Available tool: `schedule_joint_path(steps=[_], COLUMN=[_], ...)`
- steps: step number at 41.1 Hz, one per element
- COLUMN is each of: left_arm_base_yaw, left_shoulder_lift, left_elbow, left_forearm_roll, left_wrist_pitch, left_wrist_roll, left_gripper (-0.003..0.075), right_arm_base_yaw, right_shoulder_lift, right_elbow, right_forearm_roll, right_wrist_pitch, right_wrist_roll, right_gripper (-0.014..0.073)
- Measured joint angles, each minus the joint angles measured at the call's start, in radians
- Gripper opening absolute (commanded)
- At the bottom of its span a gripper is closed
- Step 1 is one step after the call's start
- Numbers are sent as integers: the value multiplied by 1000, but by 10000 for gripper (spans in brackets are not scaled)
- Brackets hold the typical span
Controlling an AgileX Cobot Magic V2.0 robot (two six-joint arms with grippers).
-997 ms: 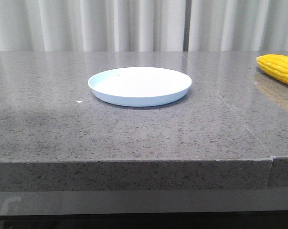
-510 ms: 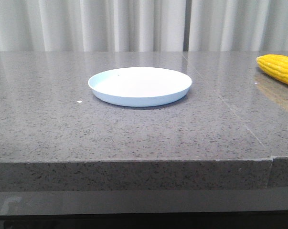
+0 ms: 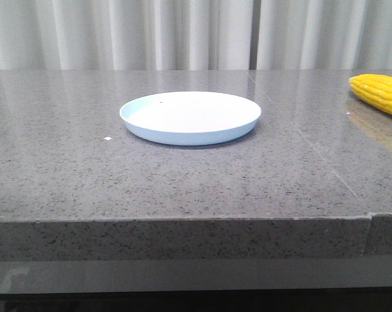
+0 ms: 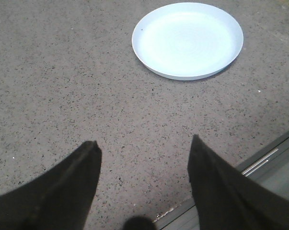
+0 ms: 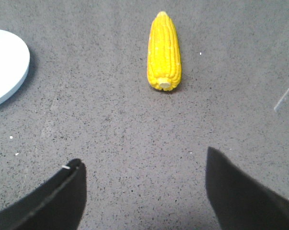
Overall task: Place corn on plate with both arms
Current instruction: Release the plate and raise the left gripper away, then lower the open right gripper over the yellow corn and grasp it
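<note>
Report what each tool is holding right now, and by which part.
Nothing is held. The left tool and right tool are both open above bare table; the corn lies untouched, off the plate.

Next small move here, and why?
Probably move the right pincer forward and down toward the corn. Its fingers are spread with nothing between them, and the corn lies on the table ahead, its pale stub end facing the wrist camera, apart from the plate, which has nothing on it.

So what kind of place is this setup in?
Probably a lab or demo bench, not a home kitchen: a speckled grey stone countertop, a plain pale curtain behind it, and just one plate and a corn cob laid out.
</note>
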Motion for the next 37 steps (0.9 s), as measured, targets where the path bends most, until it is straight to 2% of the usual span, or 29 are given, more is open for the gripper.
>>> schedule_joint_path(steps=[3, 13, 29, 37], left_arm_base_yaw=[0, 0, 0, 0], left_shoulder_lift=[0, 0, 0, 0], left_elbow=[0, 0, 0, 0], left_forearm_roll=[0, 0, 0, 0], left_wrist_pitch=[-1, -1, -5, -4], left_wrist_roll=[0, -1, -1, -1], left_gripper=[400, 400, 400, 400], right_arm_base_yaw=[0, 0, -70, -76], right_shoulder_lift=[58, 321, 844, 1053], right_elbow=[-35, -203, -615, -787], right_forearm_roll=[-2, -21, -15, -13], right_wrist_pitch=[11, 51, 245, 283], right_wrist_roll=[0, 0, 0, 0], right_gripper=[664, 654, 654, 654])
